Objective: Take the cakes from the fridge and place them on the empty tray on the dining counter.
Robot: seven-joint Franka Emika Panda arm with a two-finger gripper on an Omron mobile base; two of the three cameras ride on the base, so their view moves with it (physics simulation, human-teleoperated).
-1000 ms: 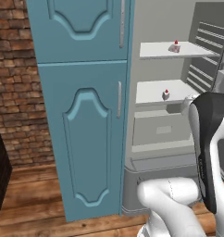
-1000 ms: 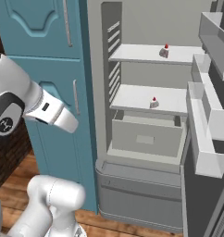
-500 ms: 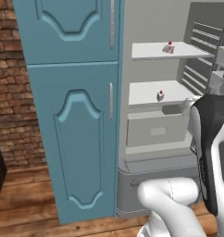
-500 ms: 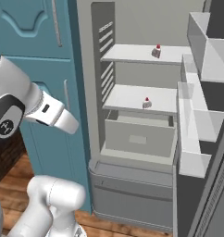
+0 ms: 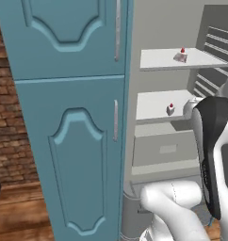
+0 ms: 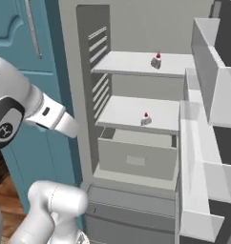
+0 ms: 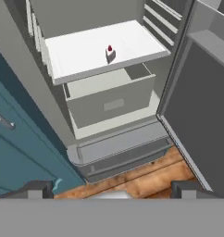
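White fridge [image 6: 136,167] shelves: one cake [image 6: 156,61] upper, one cake [image 6: 146,119] lower | gripper [image 7: 111,190] held wide open, empty, near.

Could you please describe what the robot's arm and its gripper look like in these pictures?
The arm is glossy white with rounded, tube-like links. A dark grey to black band wraps one joint, and a round dark cap on another carries a small white logo. A small dark rectangular mark sits on the tapered forearm link. A thin blue cable shows near the gripper. Of the gripper, two small dark grey, blocky finger tips are visible in the hand view.
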